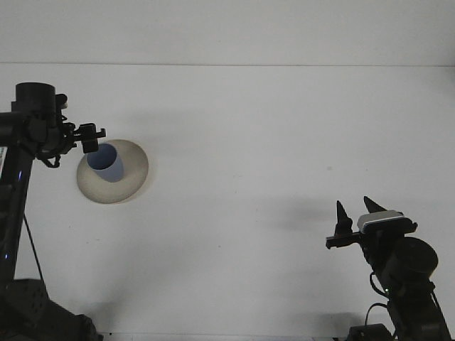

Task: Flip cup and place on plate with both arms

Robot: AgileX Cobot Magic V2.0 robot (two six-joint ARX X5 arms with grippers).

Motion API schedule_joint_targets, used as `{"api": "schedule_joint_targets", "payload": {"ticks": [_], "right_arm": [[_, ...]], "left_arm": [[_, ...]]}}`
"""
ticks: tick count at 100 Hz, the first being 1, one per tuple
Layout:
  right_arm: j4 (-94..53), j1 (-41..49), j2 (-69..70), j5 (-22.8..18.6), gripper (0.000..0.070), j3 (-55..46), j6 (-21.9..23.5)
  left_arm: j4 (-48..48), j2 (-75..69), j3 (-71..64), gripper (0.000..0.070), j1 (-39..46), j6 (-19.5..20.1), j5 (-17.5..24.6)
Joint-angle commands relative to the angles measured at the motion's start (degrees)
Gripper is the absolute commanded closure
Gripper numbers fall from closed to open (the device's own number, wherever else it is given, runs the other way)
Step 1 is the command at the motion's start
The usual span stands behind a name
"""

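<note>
A white table (249,177) fills the view, meeting a pale wall along its far edge; the landmark on it is a round beige plate (121,186) toward the table's left side. The left arm (21,142) rises along the left edge just left of the plate; the right arm (402,273) sits well apart from the plate, at the table's near right corner. The right gripper (353,212) points away from the camera, its two dark fingertips (342,211) spread with a clear gap and nothing between them. The left gripper (91,136) hangs at the plate's upper left rim, close above the cup; whether its fingers are parted I cannot tell. A blue cup (105,163) stands on the plate's left half, mouth up.
</note>
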Motion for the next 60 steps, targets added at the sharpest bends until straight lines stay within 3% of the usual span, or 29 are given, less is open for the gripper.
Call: {"api": "schedule_joint_targets", "payload": {"ticks": [1,29,60], "right_arm": [[0.5,0.0,0.1,-0.1,0.0302,0.4,0.2],[0.5,0.0,0.1,-0.1,0.0301,0.4,0.2],[0.5,0.0,0.1,-0.1,0.0302,0.4,0.2]], "left_arm": [[0.5,-2.6,-0.7,0.0318,0.0,-0.9,0.0],[10.7,-21.2,-18.0,0.0318,-2.6,-1.1,0.0],[28.4,-43.2,-44.1,0.0318,-7.4,-0.9,0.0]]}}
